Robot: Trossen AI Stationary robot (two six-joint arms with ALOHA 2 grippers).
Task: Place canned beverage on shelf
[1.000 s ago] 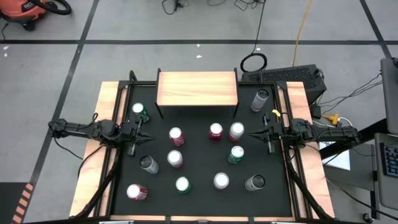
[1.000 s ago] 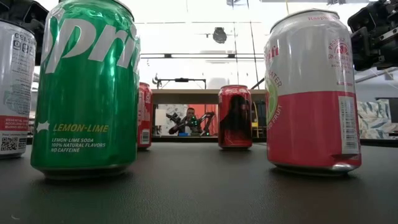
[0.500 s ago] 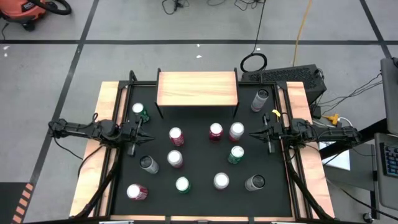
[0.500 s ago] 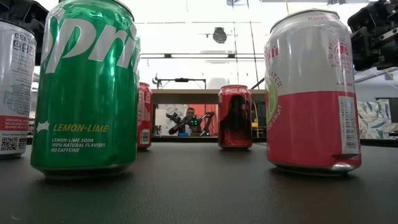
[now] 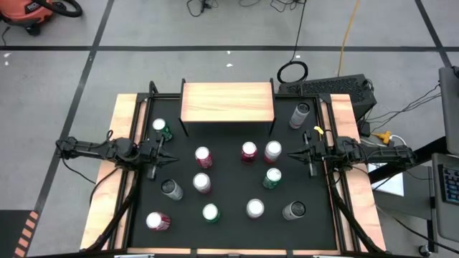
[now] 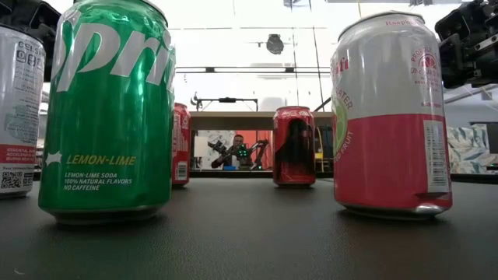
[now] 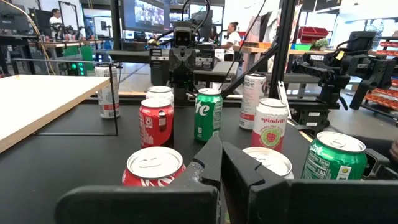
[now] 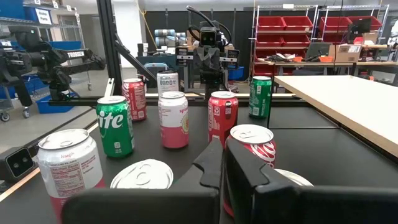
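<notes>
- Light wood, the shelf at the table's far edge carries nothing; no can is placed yet, so the whole task remains.
- About eleven cans stand on the black table, between the arms.
- Left gripper and right gripper hover at opposite sides, both closed and empty, near the closest cans.

A robotics lab; red parts bins on racks; more robot arms.
</notes>
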